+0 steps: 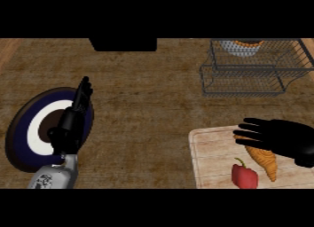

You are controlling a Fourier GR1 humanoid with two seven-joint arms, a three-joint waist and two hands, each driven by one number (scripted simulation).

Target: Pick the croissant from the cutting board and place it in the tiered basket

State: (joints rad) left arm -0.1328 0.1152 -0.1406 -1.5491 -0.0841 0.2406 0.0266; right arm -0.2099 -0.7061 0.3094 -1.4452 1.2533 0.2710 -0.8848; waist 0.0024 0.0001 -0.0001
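An orange-brown croissant (265,161) lies on the pale wooden cutting board (212,155) at the lower right. My right hand (287,137) hovers over the croissant's upper end, fingers spread and pointing left, hiding part of it. The dark wire tiered basket (251,71) stands at the upper right, with an orange and white item (243,45) in its top tier. At the left, my left hand (78,106) rests with fingers straight and pointing up, above a plate.
A red bell pepper (245,175) lies on the board just left of the croissant. A round plate (29,133) with dark blue and white rings sits at the left. A black block (123,44) stands at the counter's far edge.
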